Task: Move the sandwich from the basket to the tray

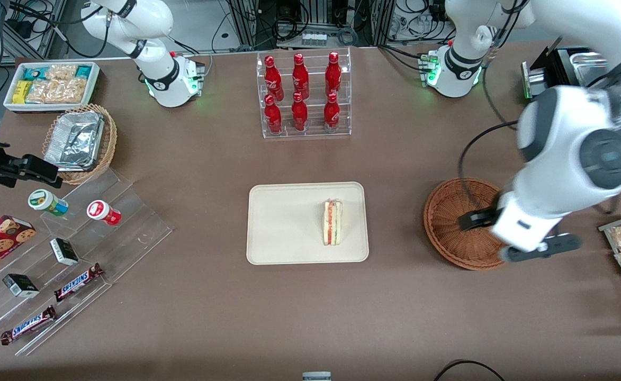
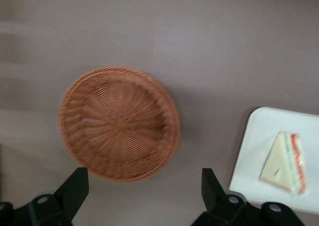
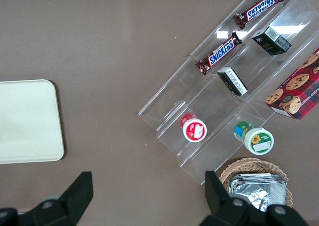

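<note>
The left arm is held high over the worktop [image 1: 395,317] at its own end, its end effector [image 2: 144,196] hanging above the basket [image 2: 119,123], fingers [image 2: 75,188] spread wide with nothing between them. The sandwich [image 1: 332,222] lies on the tray [image 1: 284,222], on the part nearest the basket, red and green filling showing along its edge. Toward the parked arm's end, two chocolate bars [image 1: 77,282] read SNICKERS
</note>
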`<state>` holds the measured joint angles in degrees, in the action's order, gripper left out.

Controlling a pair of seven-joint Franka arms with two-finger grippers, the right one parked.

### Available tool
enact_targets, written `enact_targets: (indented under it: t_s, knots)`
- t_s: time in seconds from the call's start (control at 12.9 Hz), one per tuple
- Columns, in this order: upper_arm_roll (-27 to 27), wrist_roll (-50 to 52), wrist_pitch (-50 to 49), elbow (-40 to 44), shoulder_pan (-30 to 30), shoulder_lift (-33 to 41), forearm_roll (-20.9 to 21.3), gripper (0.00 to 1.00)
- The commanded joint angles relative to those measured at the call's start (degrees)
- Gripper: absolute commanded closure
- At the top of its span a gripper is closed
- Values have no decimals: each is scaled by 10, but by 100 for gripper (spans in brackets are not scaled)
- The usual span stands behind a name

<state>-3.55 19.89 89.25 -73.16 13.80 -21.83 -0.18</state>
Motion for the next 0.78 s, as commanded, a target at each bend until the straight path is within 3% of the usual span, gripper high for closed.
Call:
enact_targets:
  t_s: [0.0, 0.7]
  knots:
    - [5, -50, -49, -11, -29, 42, -3, 0]
    - [58, -92, -158, -79, -118, 196, -3, 0]
